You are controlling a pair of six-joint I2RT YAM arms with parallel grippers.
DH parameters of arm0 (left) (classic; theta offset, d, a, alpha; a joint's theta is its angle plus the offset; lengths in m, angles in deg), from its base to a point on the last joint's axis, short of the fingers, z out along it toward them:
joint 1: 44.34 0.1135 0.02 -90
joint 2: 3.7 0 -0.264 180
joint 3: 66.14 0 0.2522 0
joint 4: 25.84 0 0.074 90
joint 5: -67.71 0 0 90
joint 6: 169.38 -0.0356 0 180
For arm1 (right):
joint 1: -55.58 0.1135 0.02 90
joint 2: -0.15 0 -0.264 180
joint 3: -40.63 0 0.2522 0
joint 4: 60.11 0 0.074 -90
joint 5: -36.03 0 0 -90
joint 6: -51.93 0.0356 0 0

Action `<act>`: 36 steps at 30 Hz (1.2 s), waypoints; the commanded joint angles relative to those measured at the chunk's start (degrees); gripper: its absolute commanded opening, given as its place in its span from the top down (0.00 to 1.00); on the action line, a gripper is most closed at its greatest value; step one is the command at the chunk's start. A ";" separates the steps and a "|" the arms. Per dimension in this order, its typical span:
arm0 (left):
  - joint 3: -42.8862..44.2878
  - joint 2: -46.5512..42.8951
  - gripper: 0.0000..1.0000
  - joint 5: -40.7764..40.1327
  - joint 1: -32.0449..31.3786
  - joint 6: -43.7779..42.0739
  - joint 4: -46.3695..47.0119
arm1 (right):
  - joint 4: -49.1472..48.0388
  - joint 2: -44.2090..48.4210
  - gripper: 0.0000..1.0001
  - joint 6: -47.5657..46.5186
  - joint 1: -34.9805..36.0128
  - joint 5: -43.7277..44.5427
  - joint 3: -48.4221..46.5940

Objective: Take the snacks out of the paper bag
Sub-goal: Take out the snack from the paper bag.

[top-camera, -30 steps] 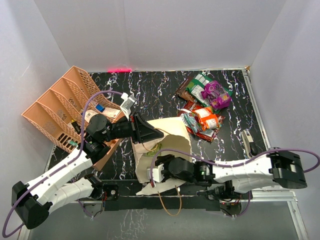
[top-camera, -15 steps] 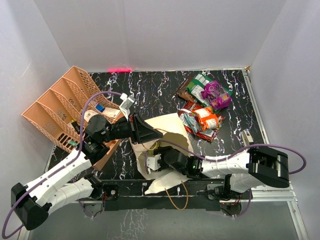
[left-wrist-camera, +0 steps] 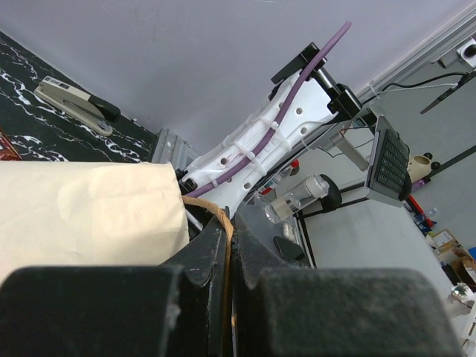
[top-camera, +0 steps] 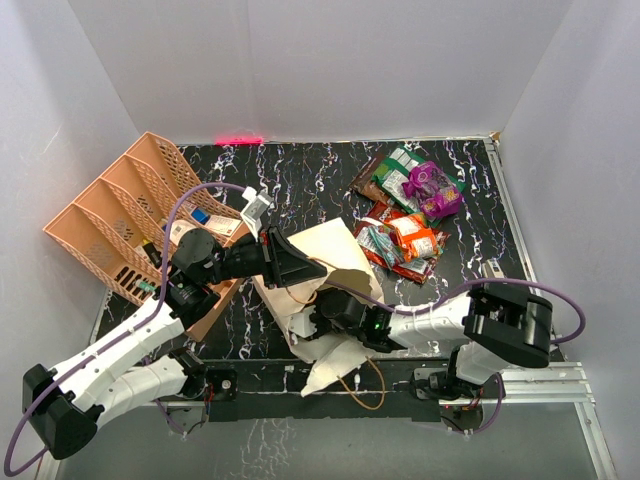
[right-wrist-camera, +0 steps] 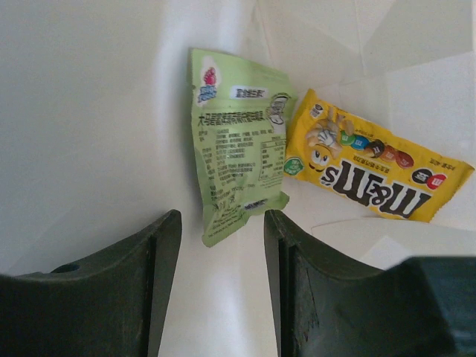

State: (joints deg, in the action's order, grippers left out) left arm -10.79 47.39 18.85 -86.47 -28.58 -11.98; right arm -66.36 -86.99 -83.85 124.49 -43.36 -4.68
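The cream paper bag (top-camera: 325, 250) lies on its side in the middle of the black table, its mouth towards the arms. My left gripper (left-wrist-camera: 232, 232) is shut on the bag's tan loop handle (left-wrist-camera: 222, 223) and holds the mouth up. My right gripper (right-wrist-camera: 222, 219) is inside the bag, open, with nothing between its fingers. Just ahead of its tips lies a green packet (right-wrist-camera: 238, 141), and beside that a yellow M&M's packet (right-wrist-camera: 372, 169). From above, the right wrist (top-camera: 348, 315) shows at the bag's mouth and the fingers are hidden. Several snacks (top-camera: 405, 205) lie piled at the back right.
An orange compartment tray (top-camera: 125, 215) with small boxes stands at the left. A grey stapler (top-camera: 493, 280) lies near the right edge of the table. The bag's second handle (top-camera: 352, 385) hangs over the front edge.
My right arm has moved left and deeper into the bag's mouth, and its jaws have opened wider. The bag has shifted and lifted a little. The left gripper keeps its hold.
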 commanded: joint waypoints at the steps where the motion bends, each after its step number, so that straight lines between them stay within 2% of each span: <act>1: 1.21 -0.58 1.00 1.03 -0.15 0.35 2.10 | -4.24 -2.91 0.45 0.63 -0.79 2.58 -4.22; 6: 0.88 -0.91 1.00 1.02 -0.15 0.33 1.29 | -6.73 -7.05 0.44 0.25 -1.99 3.43 -6.92; 9: 0.87 -1.53 1.00 0.84 -0.18 0.31 0.50 | -7.48 -9.85 0.50 1.26 -3.26 4.38 -9.45; 12: 0.82 -2.44 1.00 0.38 -0.23 -0.08 -0.56 | -7.98 -11.65 0.59 2.10 -4.42 4.87 -11.50; 19: 1.12 -4.70 1.00 -1.20 -0.17 -3.39 -6.78 | -7.28 -12.11 0.89 3.34 -5.52 5.03 -14.91; 20: 1.42 -4.99 1.00 -1.57 -0.19 -4.10 -7.91 | -6.21 -11.32 0.92 3.41 -5.55 4.64 -14.94; 25: 2.22 -6.19 1.00 -3.92 -0.18 -7.84 -13.66 | -2.87 -4.23 0.93 3.94 -5.58 1.67 -11.91; 31: 2.70 -7.68 1.00 -7.61 -0.19 -9.82 -16.71 | 2.64 8.14 0.93 3.86 -5.47 -7.10 -5.43; 36: 3.47 -7.73 1.00 -11.25 -0.15 -10.70 -18.53 | 10.83 17.63 0.93 -0.14 -4.54 -16.98 -2.64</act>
State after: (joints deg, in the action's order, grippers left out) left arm -10.07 40.62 11.18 -86.47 -37.30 -28.42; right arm -59.65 -75.93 -81.99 119.22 -51.22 -8.55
